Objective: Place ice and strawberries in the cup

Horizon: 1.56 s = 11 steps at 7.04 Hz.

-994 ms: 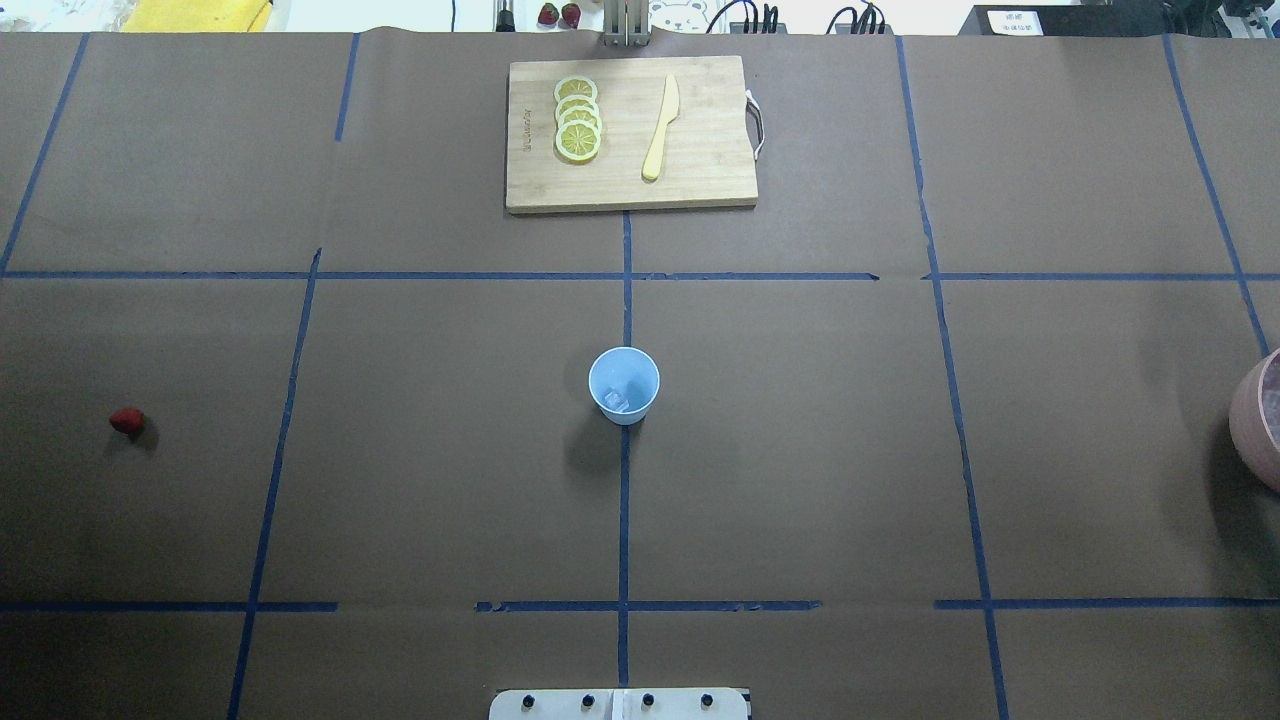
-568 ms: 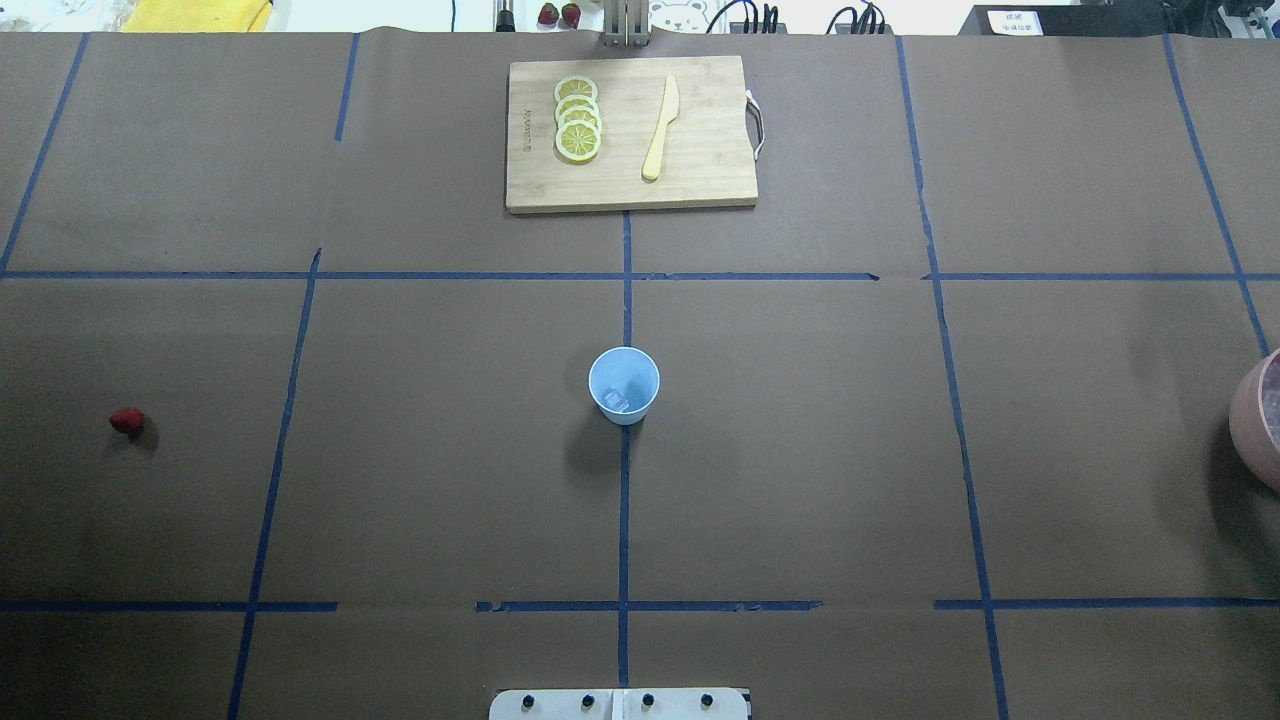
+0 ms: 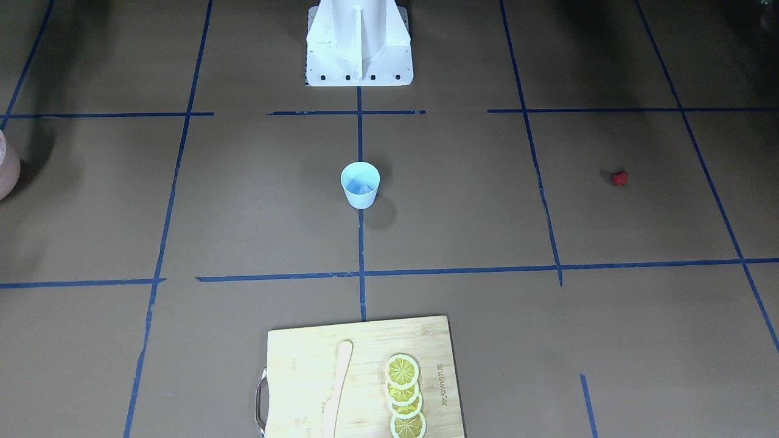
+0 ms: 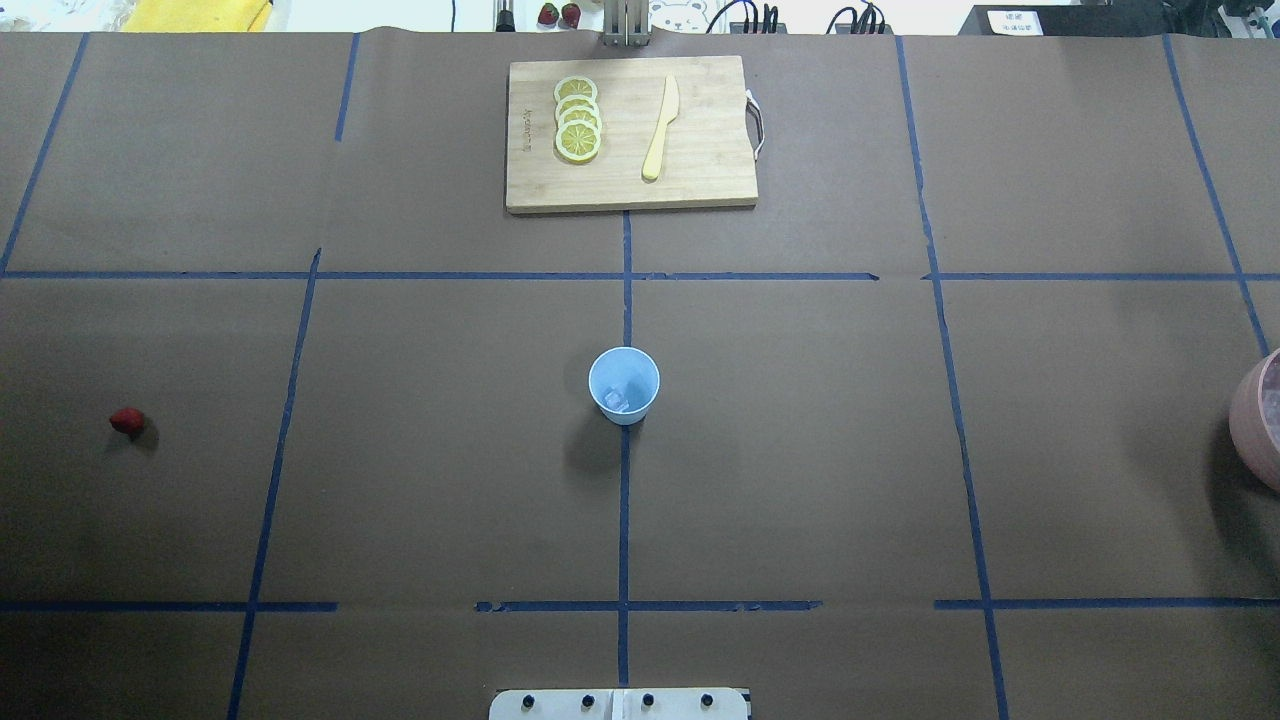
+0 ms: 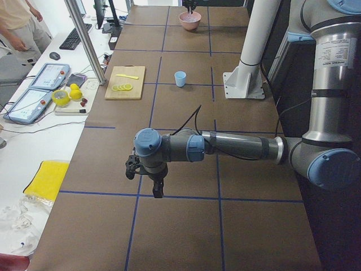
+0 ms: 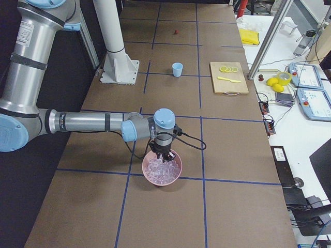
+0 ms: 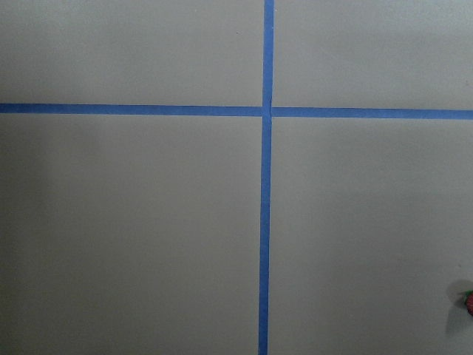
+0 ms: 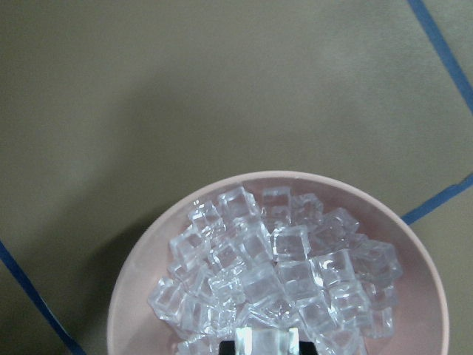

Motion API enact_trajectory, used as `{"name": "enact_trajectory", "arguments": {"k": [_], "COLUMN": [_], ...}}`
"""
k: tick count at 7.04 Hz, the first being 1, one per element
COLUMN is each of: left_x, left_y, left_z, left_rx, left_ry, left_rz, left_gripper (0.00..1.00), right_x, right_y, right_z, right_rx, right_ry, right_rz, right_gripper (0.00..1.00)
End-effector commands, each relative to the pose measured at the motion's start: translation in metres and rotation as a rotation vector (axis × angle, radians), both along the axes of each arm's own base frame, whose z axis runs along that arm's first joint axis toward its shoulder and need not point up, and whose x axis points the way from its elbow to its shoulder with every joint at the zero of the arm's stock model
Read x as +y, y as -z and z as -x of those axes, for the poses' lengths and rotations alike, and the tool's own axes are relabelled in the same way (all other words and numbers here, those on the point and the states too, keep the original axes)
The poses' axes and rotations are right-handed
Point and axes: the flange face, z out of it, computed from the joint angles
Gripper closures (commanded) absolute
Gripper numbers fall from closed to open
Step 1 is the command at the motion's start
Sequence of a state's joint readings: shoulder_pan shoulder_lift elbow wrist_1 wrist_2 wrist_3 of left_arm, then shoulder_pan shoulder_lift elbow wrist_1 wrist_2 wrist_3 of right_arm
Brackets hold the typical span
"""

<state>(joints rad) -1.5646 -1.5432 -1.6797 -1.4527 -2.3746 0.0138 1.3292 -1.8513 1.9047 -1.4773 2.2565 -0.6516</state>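
Observation:
The light-blue cup [image 4: 624,385] stands upright at the table's middle with one ice cube [image 4: 617,401] in it; it also shows in the front view [image 3: 360,185]. The strawberry [image 4: 126,421] lies far left on the table and at the left wrist view's right edge [image 7: 468,302]. The pink bowl [image 6: 176,175] holds several ice cubes [image 8: 281,274]. My right gripper [image 8: 266,345] hangs over the bowl, shut on an ice cube. My left gripper [image 5: 157,192] hangs above the table near the strawberry; I cannot tell whether it is open or shut.
A wooden cutting board [image 4: 700,170] with lemon slices [image 4: 577,118] and a yellow knife [image 4: 660,128] lies at the far middle. The robot's white base [image 3: 359,42] stands at the near middle. Blue tape lines cross the brown table.

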Motion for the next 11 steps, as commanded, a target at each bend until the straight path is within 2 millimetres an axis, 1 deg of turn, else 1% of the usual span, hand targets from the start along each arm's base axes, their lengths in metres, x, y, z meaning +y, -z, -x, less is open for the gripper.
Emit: {"name": "enact_trajectory", "arguments": {"k": [1,2,3,4,5,6,7,8,9,10,11], "left_x": [0.0,0.0,0.0,0.0,0.0,-0.001,-0.001,-0.001,-0.001,-0.001,-0.001], "left_y": [0.0,0.0,0.001,0.0,0.001,0.001,0.001,0.001,0.002,0.002,0.001], "left_z": [0.0,0.0,0.0,0.0,0.0,0.0,-0.001,-0.001,-0.001,-0.001,-0.001], "left_rx": [0.0,0.0,0.0,0.0,0.001,0.0,0.001,0.001,0.002,0.002,0.001], "left_ry": [0.0,0.0,0.0,0.0,0.001,0.001,0.0,0.0,0.0,0.0,0.0], "left_rz": [0.0,0.0,-0.001,0.0,0.0,-0.002,0.0,0.0,-0.002,-0.002,0.0], "left_gripper": [0.0,0.0,0.0,0.0,0.0,0.0,0.0,0.0,0.0,0.0,0.0], "right_x": [-0.015,-0.017,-0.024,-0.038,-0.054,-0.062,-0.064,-0.065,-0.056,-0.039,-0.032], "right_y": [0.063,0.084,0.119,0.155,0.198,0.238,0.269,0.315,0.372,0.421,0.456], "right_z": [-0.005,-0.002,0.003,0.023,0.067,0.119,0.163,0.21,0.266,0.318,0.371], "right_rx": [-0.006,-0.046,-0.118,-0.158,-0.186,-0.206,-0.204,-0.192,-0.15,-0.11,-0.105], "right_ry": [-0.31,-0.436,-0.55,-0.632,-0.648,-0.649,-0.651,-0.656,-0.645,-0.658,-0.683], "right_rz": [0.212,0.304,0.399,0.467,0.509,0.554,0.567,0.582,0.594,0.559,0.583], "right_gripper": [0.98,0.98,0.98,0.98,0.98,0.98,0.98,0.98,0.98,0.98,0.99]}}
